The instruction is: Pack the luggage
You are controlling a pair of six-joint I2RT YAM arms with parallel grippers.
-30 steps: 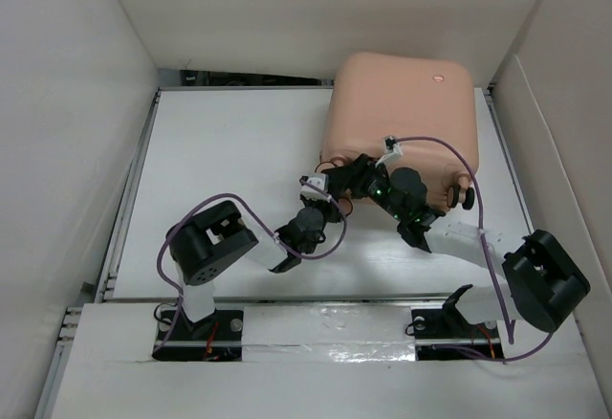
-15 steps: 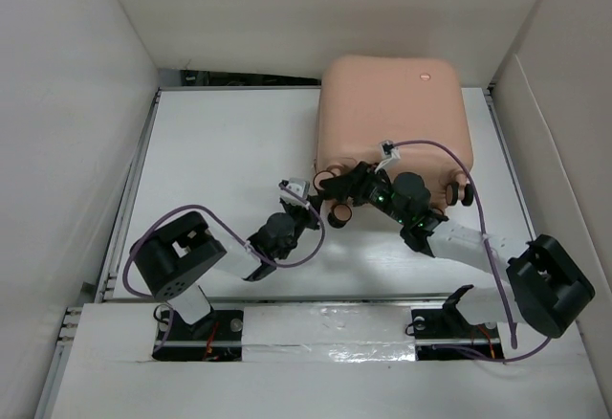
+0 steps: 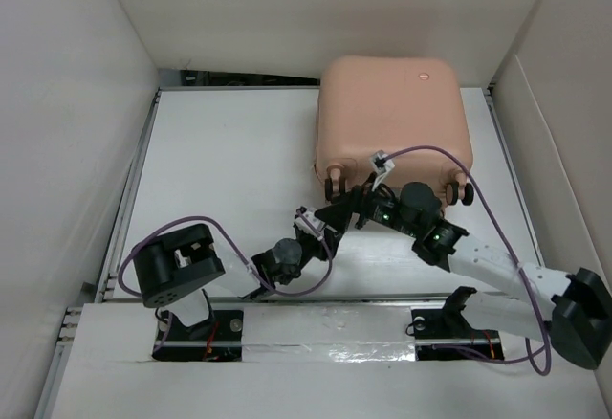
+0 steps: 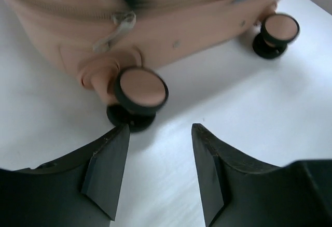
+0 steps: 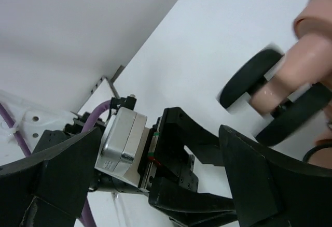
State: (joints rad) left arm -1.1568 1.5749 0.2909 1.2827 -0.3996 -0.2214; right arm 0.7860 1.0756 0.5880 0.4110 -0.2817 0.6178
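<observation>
Your luggage (image 3: 394, 113) lay shut at the upper right of the white surface (image 3: 220, 170), wheels turned toward the arms at the bottom of the frame. Your left pincer (image 4: 158, 172) stood apart and empty, just short of the case's lower-left wheel (image 4: 141, 88). Your right pincer (image 5: 166, 185) gaped wide near that same corner and gripped nothing. The left arm's wrist showed between the right pincer's fingers (image 5: 270, 185).
</observation>
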